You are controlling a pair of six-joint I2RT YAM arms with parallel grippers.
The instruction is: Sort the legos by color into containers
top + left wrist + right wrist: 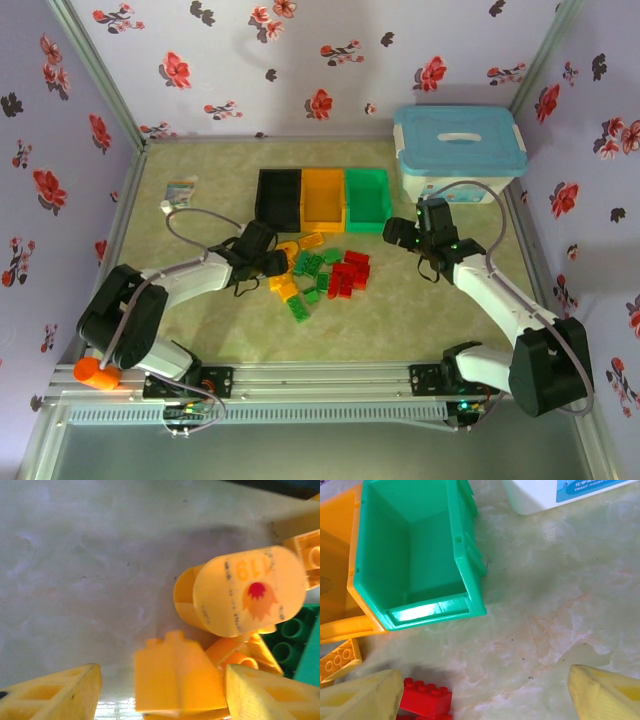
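The legos (322,274) lie in a loose heap of red, orange-yellow and green bricks in front of the containers, which stand in a row: black (278,196), orange (323,198), green (367,196). My left gripper (272,263) is down at the heap's left end. In the left wrist view its jaws (162,695) straddle a blurred orange-yellow brick (175,672), with a gap on the left side. A rounded yellow piece with a printed sticker (245,590) lies just beyond it. My right gripper (405,238) hovers open by the green container (415,555), a red brick (425,697) beside its left finger.
A large white box with a light-blue lid (458,150) stands at the back right, close to my right arm. An orange cylinder (97,373) sits by the left arm's base. A small packet (178,190) lies at the back left. Floral walls enclose the table.
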